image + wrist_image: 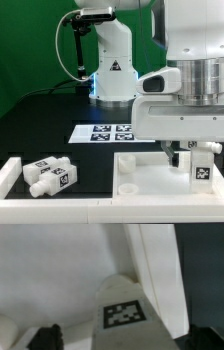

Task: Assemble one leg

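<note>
My gripper [198, 152] is open around the leg [203, 168], a stubby white post with a black-and-white tag. The leg is upright over the right end of the flat white tabletop [145, 170]. In the wrist view the leg [128, 308] runs out from between the two dark fingertips [46, 338], and my gripper [125, 341] is open round its near end. The leg's far end lies over the tabletop [60, 269] close to its edge. Whether that end touches the tabletop is hidden.
Two more tagged white legs [50, 177] lie side by side at the exterior view's left, inside a white raised border [10, 172]. The marker board [108, 132] lies on the black table behind the tabletop. The arm's base [112, 72] stands further back.
</note>
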You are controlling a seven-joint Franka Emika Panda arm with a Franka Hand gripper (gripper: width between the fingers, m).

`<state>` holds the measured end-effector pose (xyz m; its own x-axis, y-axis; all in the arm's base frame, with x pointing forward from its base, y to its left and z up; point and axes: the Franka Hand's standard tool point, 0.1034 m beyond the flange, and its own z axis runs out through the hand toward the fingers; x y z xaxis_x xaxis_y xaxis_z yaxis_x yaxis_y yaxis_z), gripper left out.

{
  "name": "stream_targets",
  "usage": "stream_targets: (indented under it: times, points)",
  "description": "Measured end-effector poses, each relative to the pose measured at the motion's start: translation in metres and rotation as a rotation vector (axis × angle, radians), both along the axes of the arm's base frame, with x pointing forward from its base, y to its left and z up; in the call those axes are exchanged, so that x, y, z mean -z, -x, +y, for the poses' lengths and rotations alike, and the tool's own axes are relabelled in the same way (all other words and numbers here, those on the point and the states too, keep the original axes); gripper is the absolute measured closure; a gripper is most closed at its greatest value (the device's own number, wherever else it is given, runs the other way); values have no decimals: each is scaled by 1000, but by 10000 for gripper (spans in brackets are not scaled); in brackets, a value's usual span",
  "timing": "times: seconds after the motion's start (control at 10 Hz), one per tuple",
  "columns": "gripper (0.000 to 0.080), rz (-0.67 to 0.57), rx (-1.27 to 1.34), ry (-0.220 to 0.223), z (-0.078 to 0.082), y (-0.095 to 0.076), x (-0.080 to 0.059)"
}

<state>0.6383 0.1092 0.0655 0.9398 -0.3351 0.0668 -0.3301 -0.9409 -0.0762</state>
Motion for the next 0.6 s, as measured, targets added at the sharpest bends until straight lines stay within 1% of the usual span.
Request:
stream_targets:
  times: [0.2, 0.5, 0.6]
  points:
    - [493, 0, 2, 0, 0, 0, 0]
    - [515, 11, 223, -23, 0, 0, 0]
    - [515, 27, 392, -37, 1, 1, 0]
